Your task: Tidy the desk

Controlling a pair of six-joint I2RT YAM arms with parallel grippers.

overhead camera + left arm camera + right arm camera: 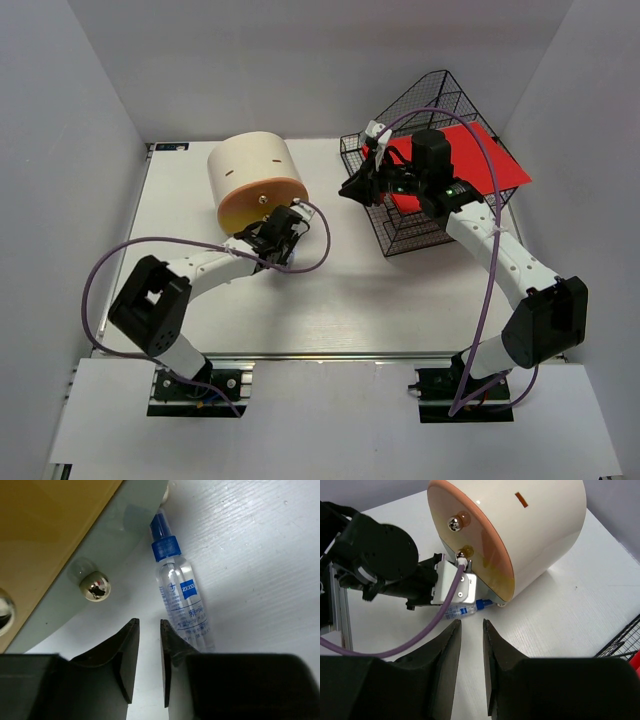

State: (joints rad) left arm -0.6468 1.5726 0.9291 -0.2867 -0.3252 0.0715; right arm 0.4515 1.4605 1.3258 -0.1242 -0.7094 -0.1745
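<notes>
The white desk [400, 300] carries a clear spray bottle [182, 597] with a blue cap, lying flat beside the cream-and-orange round drawer box [255, 180]. My left gripper [150, 622] hovers low just left of the bottle, its jaws a narrow gap apart with only bare desk between them; the bottle lies outside its right finger [170, 645]. My right gripper [348, 190] hangs above the desk at the black wire basket's [430, 110] left side, open and holding nothing. From the right wrist view the bottle [462, 611] pokes out from under the left wrist.
A red folder [490, 155] lies in the tilted basket at the back right. The drawer box's orange face has chrome knobs [95, 586], close to the left fingers. Purple cables loop from both arms. White walls enclose the desk; an aluminium rail [330, 356] runs along the front.
</notes>
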